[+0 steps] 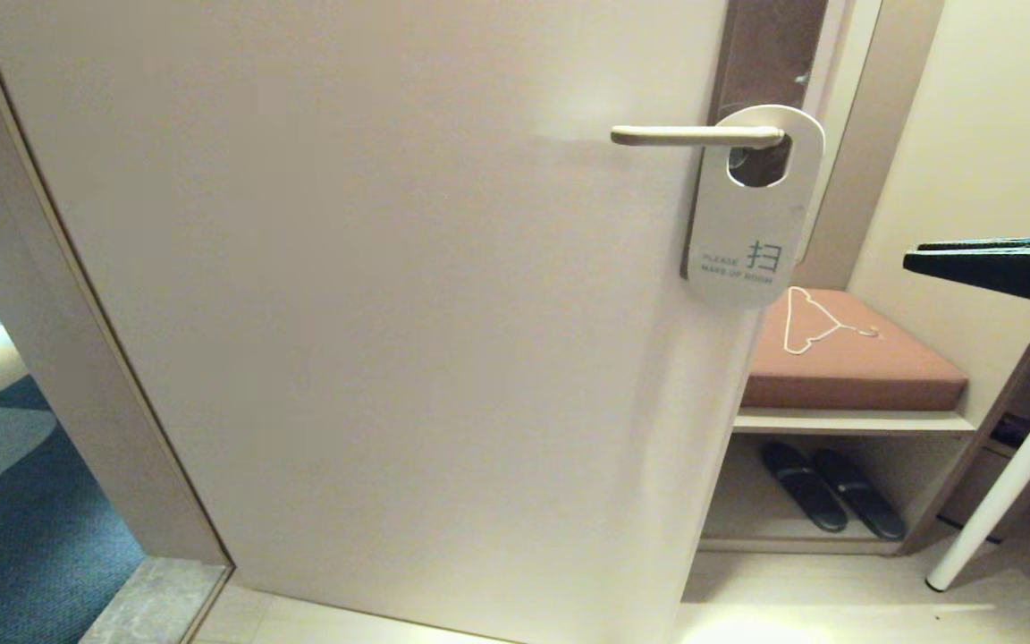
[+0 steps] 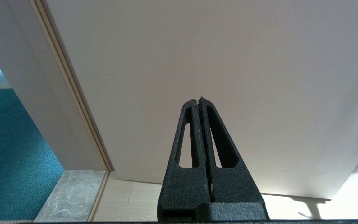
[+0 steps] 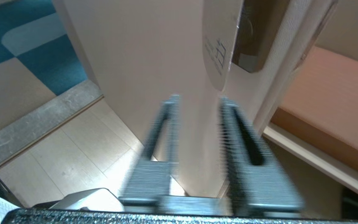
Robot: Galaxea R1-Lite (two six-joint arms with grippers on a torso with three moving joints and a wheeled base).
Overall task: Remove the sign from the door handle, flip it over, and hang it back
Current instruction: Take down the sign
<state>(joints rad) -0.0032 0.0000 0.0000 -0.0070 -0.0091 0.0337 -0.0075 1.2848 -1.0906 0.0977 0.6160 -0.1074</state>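
Right claw (image 3: 197, 102): nearest your right wrist camera; you see its two black fingers parted with a clear gap between them, gripping nothing and touching nothing. In the head view it (image 1: 913, 262) points in from the right edge, well apart from the door.
Sign (image 1: 755, 210): your flat, rounded oblong white card hangs by its oval hole on the handle, white face out, reading PLEASE MAKE UP ROOM. From the right wrist you see its lower end (image 3: 218, 49) above and beyond the parted fingers, not between them.
Door handle (image 1: 698, 136): slim, straight, pale brushed metal lever, level, passing through the card's hole.
Left claw (image 2: 200, 101): your black fingers are pressed together on nothing, pointing at the plain pale door (image 2: 213, 62).
Bench: a thin white wire clothes hanger (image 1: 814, 322) lies on the brown cushion (image 1: 855, 367) beyond the door's edge.
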